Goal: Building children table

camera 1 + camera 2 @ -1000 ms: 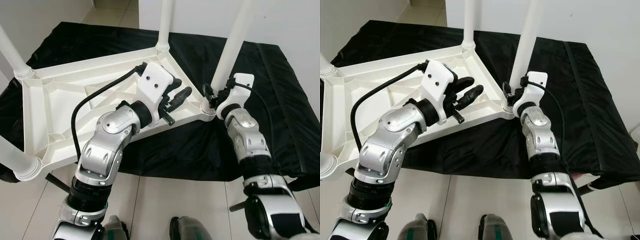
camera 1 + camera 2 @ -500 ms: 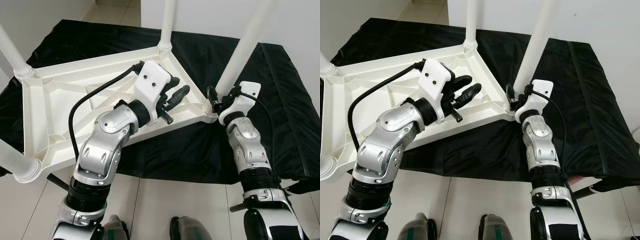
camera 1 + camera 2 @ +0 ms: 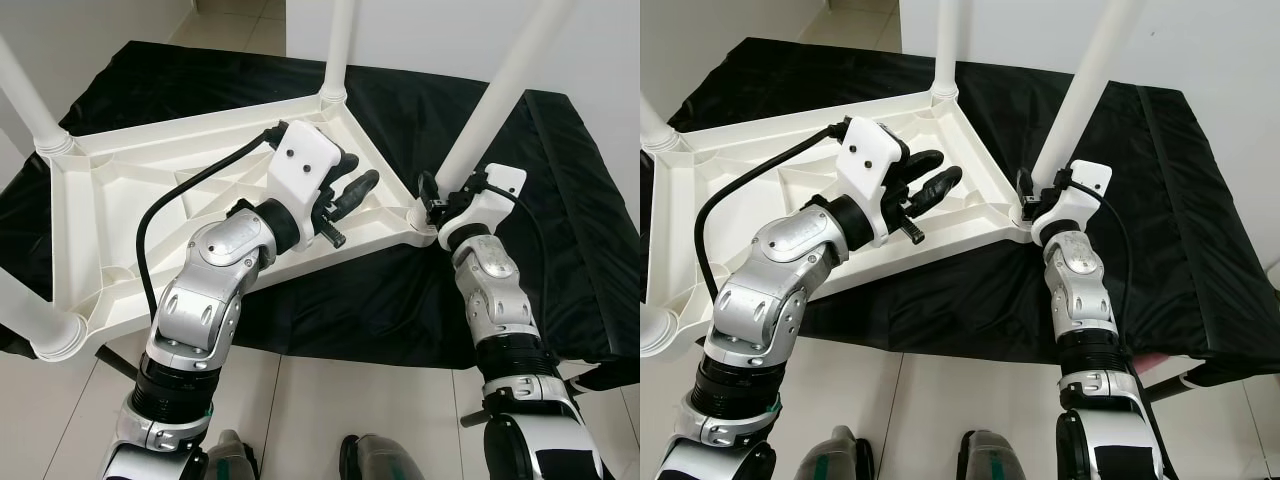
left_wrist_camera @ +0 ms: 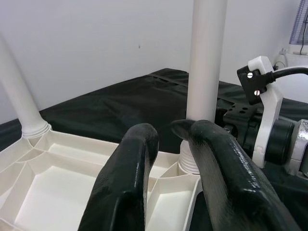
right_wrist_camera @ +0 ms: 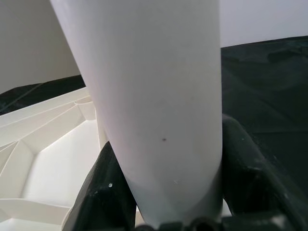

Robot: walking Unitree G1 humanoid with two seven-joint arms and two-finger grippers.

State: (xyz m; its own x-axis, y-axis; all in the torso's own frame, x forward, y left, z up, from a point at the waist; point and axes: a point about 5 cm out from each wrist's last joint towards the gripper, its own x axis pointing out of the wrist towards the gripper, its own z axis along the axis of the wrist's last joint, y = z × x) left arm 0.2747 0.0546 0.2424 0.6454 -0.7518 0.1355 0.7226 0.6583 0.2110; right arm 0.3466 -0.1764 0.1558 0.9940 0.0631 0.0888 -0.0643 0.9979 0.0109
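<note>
A white plastic table top [image 3: 120, 230] lies upside down on a black cloth. White legs stand up from its corners: one at the far corner [image 3: 338, 45], one at the left [image 3: 25, 95] and one at the near left [image 3: 30, 315]. A fourth leg [image 3: 500, 100] leans to the right from the near right corner. My right gripper [image 3: 432, 200] is shut around its base; in the right wrist view the leg [image 5: 154, 96] sits between the black fingers [image 5: 103, 192]. My left gripper [image 3: 355, 187] hovers open over the ribbed underside, holding nothing, its fingers [image 4: 130, 178] pointing toward that corner.
The black cloth [image 3: 560, 200] covers a low platform that ends near my feet. White floor tiles [image 3: 320, 420] lie in front of it. A white wall [image 3: 420, 30] stands close behind, and another at the left.
The leg in my right gripper has tilted further to the right, and the right wrist has shifted right with it. The left arm has barely moved.
</note>
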